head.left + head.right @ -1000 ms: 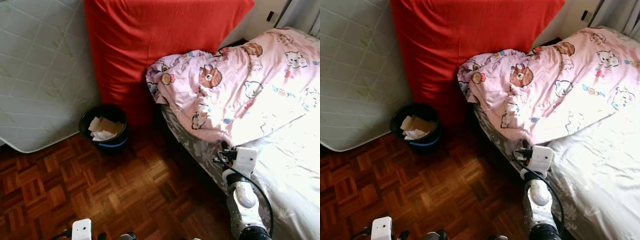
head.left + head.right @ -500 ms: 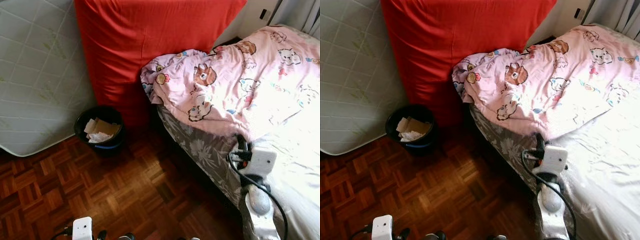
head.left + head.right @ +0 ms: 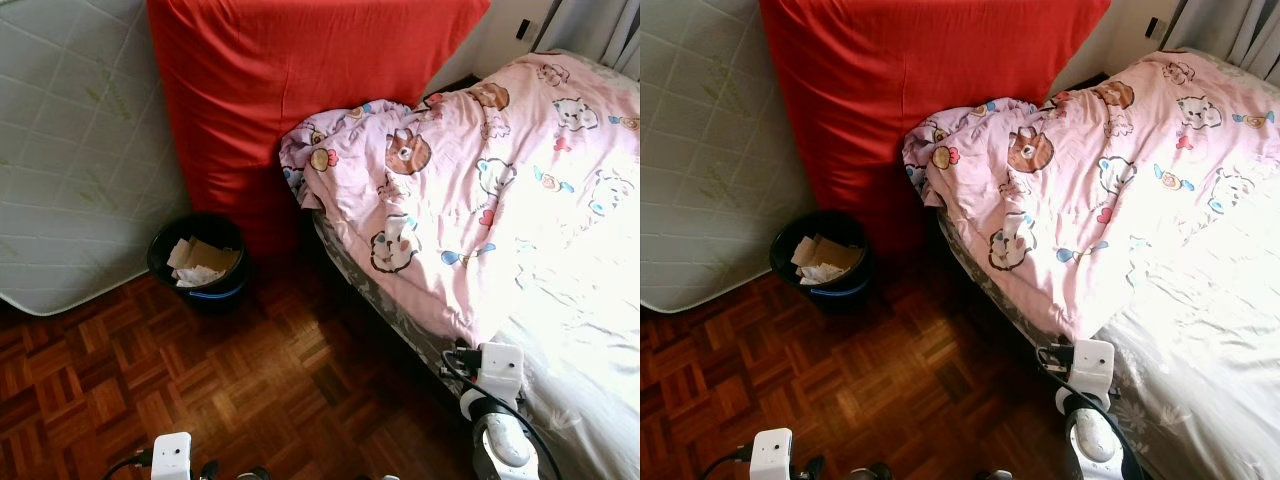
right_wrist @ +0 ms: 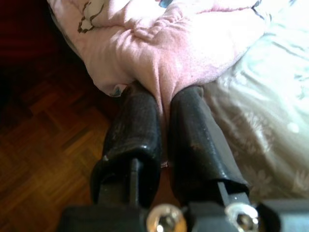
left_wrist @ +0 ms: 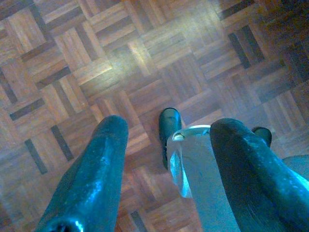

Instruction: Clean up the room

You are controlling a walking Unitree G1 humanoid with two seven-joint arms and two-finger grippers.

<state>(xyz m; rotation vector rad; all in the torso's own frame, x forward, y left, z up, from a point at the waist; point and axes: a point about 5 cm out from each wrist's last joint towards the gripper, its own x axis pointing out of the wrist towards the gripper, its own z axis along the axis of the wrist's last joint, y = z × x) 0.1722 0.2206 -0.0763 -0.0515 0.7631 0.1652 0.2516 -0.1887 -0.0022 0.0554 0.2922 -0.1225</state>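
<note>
Blanket (image 3: 470,190) hem pinched by right claw (image 4: 161,104), now drawn lower right across bed (image 3: 590,370) | spreading underway | left claw (image 5: 164,164) apart, idle above floor (image 3: 230,370)

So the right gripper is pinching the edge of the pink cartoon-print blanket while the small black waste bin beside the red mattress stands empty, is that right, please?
Not quite: the small black waste bin is not empty; the left eye view shows crumpled paper and cardboard in it. The rest holds: in the right wrist view the right gripper is shut on the edge of the pink cartoon-print blanket, and the bin stands beside the red mattress.
</note>
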